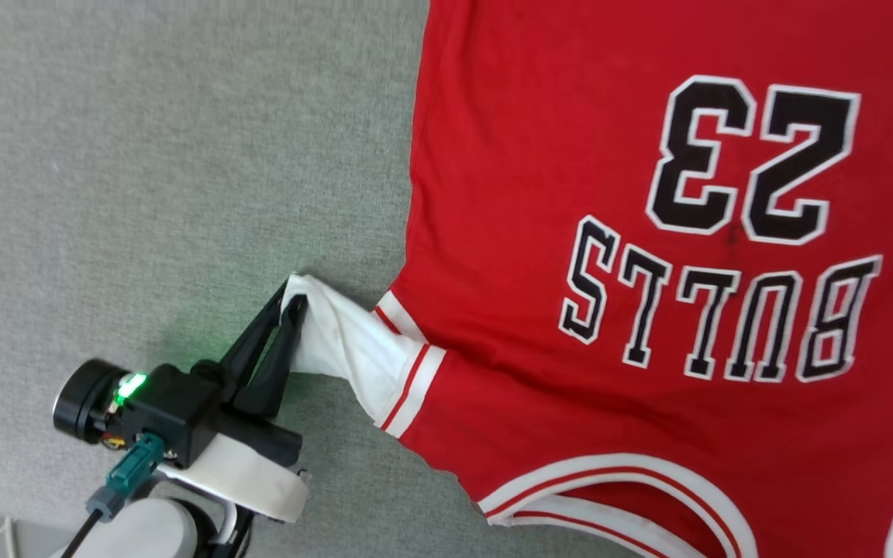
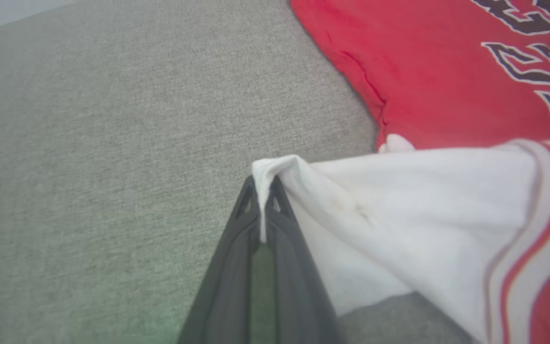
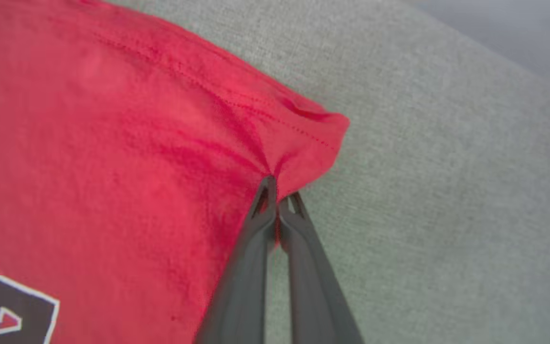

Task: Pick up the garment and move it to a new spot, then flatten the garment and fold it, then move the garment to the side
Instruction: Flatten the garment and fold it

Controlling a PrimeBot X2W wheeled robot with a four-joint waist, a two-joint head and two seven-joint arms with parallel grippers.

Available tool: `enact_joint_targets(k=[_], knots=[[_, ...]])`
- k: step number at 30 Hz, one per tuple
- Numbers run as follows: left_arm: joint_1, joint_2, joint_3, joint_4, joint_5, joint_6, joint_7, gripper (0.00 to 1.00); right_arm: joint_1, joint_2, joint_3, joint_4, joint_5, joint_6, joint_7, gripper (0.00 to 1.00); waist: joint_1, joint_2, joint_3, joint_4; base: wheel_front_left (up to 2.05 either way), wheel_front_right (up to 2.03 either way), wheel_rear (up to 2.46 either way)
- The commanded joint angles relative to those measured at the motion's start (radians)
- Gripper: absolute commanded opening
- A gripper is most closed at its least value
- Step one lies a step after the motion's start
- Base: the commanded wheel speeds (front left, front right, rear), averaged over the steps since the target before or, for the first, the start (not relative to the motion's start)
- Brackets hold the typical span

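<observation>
The garment is a red shirt with black white-outlined letters and numbers, spread print-up over a grey cloth surface and running off the head view's right side. Its white sleeve with red-striped trim stretches out to the left. My left gripper is shut on the tip of that sleeve, the white cloth pinched between the fingertips of my left gripper. In the right wrist view my right gripper is shut on a red hemmed corner of the garment, with fabric puckered at the pinch.
Grey woven cloth surface lies bare to the left of the shirt. A pale floor strip shows beyond the surface's edge in the right wrist view.
</observation>
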Motion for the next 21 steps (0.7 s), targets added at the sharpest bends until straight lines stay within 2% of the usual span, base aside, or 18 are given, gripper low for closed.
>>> enact_joint_targets(k=[1,6,13,21], knots=[[0.021,0.001,0.006,0.005,-0.002,0.007,0.003,0.0,0.015,-0.008,0.008,-0.01,0.02,0.0,-0.018,0.0,-0.0001,0.0,-0.057,-0.027,0.0,0.0,0.0],[0.075,0.001,0.024,0.009,-0.016,0.017,0.003,0.0,0.075,-0.074,0.09,-0.069,0.088,0.0,-0.054,0.0,-0.0001,0.0,-0.164,-0.068,0.0,0.0,0.0],[0.166,0.031,0.046,0.016,-0.049,0.037,0.003,0.0,0.273,-0.241,0.224,-0.221,0.235,0.0,-0.119,0.0,-0.0001,0.0,-0.294,-0.149,0.0,0.0,0.0],[0.242,0.065,0.064,0.011,-0.083,0.051,0.003,0.0,0.623,-0.435,0.203,-0.371,0.386,0.0,-0.25,0.0,-0.0001,0.0,-0.378,-0.206,0.0,0.0,0.0]])
